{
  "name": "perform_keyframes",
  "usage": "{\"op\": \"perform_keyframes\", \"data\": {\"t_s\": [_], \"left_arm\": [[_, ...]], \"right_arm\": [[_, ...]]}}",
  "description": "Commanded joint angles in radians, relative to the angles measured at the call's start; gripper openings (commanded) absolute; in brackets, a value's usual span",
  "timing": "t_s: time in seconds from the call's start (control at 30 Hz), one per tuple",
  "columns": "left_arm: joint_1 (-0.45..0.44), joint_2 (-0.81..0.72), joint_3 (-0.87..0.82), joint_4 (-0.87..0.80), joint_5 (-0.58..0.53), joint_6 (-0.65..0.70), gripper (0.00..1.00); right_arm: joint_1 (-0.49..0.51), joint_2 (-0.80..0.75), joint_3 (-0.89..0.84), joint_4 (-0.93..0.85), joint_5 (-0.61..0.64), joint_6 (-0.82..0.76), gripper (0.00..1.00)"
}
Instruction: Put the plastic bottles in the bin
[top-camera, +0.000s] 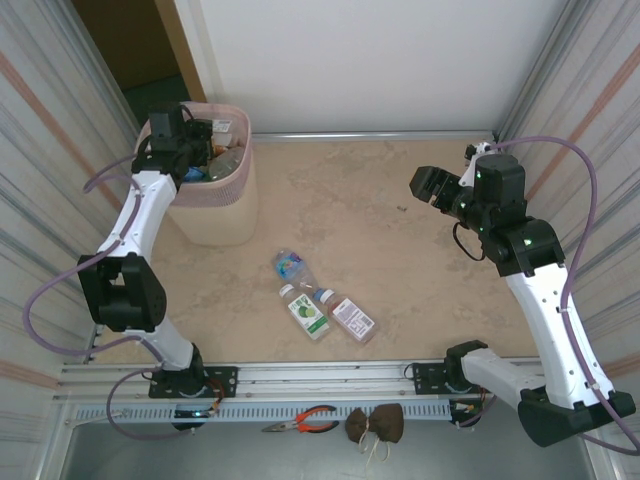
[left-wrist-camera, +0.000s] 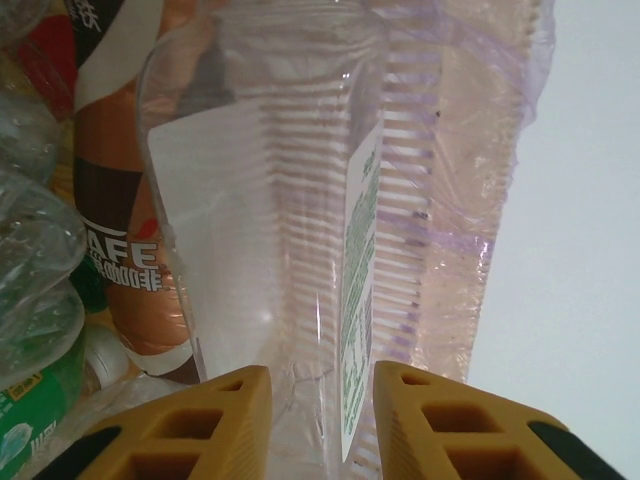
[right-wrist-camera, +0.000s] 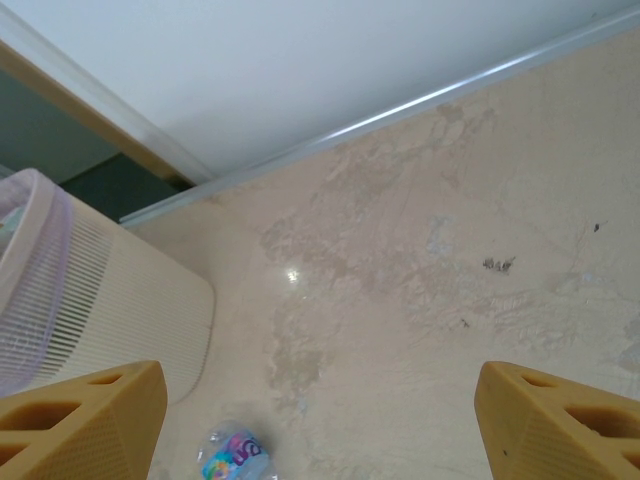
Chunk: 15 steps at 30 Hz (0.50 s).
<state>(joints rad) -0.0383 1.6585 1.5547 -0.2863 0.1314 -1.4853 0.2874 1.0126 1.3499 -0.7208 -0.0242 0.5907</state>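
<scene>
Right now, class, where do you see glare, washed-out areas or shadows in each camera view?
Top external: even light, only faint shadows. Left wrist: clear ribbed plastic bottle very close, background at right washed out. Right wrist: one small glare spot on the beige stone-look table.

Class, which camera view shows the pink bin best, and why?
Top external: the bin appears whole, rim to base, with bottles inside. Left wrist gives its slotted inner wall close up, behind a clear bottle; right wrist catches one ribbed side at the frame's left edge.
</scene>
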Motion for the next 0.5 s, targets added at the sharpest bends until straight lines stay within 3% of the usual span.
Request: {"op": "perform_keyframes", "data": {"t_s": [0.0,0.47], "left_arm": [[0.011,-0.046,-0.011,0.040,0.021,0.030,0.32],[0.033,-0.217,-0.091,0.031,0.056,0.102,0.37]], "right_arm": [[-0.007,-0.018,-0.012,-0.005,-0.009,-0.020,0.80],[0.016,0.028,-0.012,-0.068,-0.214,-0.040,0.75]]}}
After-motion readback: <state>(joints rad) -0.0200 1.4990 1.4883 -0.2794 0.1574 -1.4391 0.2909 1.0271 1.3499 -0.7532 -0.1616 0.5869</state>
